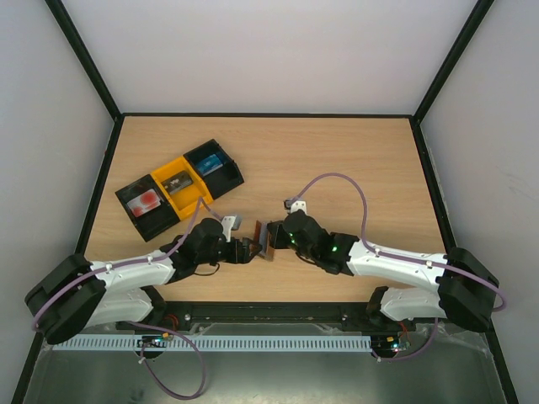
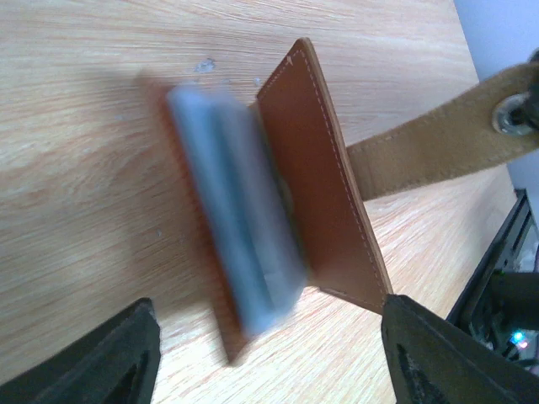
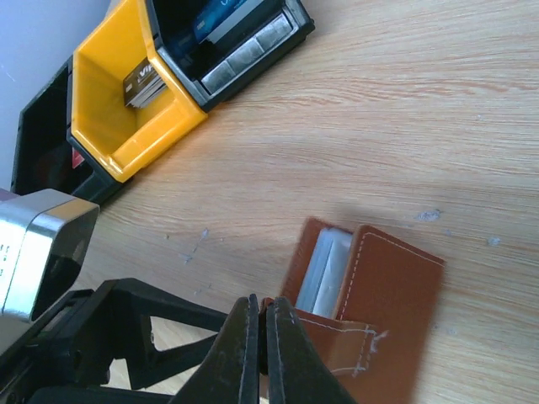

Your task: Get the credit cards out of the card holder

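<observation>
The brown card holder [image 1: 271, 238] lies open between my two grippers near the table's front. In the left wrist view its brown flap [image 2: 316, 177] stands up beside blurred grey-blue pockets [image 2: 244, 227]. My right gripper [image 3: 258, 305] is shut on the holder's side tab [image 3: 337, 337]; it shows in the top view [image 1: 282, 231] too. My left gripper [image 2: 269, 307] is open, its fingertips either side of the holder's near end, touching nothing. A blue card [image 1: 208, 162], a dark card [image 1: 178, 183] and a pale card with a red patch [image 1: 145, 200] lie in the trays.
A row of three open trays, black [image 1: 221, 171], yellow [image 1: 165, 172] and black [image 1: 131, 208], stands at the back left. The yellow tray [image 3: 109, 126] also shows in the right wrist view. My left arm [image 3: 101, 328] is close beside the right gripper.
</observation>
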Controlling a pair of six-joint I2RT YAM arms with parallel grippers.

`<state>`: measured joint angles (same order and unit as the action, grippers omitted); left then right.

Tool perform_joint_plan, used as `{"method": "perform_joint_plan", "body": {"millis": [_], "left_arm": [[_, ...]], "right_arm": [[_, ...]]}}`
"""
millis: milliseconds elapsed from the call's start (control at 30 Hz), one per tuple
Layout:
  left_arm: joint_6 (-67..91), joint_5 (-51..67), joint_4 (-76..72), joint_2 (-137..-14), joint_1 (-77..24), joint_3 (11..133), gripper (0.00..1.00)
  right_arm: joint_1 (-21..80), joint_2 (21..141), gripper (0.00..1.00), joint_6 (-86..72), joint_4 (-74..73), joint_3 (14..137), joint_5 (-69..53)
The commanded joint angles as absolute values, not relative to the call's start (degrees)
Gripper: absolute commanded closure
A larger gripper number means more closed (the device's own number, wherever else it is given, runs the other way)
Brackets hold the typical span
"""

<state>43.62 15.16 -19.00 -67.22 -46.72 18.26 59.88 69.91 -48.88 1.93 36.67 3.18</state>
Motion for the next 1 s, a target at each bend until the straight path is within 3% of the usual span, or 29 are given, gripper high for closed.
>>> {"method": "perform_joint_plan", "body": {"millis": [0,200,533,967], "left_arm": [[41.9,14.5,-21.1,-68.8,-46.9,18.9,0.31],[41.8,14.2,-21.6,-71.1,-46.9,19.3,0.39],[42.8,12.1,-20.3,-73.7,-46.9,20.3,0.33],[42.1,9.9,-17.6,-76.0,-46.9,23.2,0.38]], "right_arm": [[60.0,70.7,0.98,-47.8,1.0,38.5,5.3],[60.0,69.6,0.98,-49.3,-1.9,36.7,8.4],[58.8,66.4,0.98,-56.5,-12.1,31.4,18.8],[52.8,62.1,0.98,-63.0,-8.8,20.5,16.1]]}}
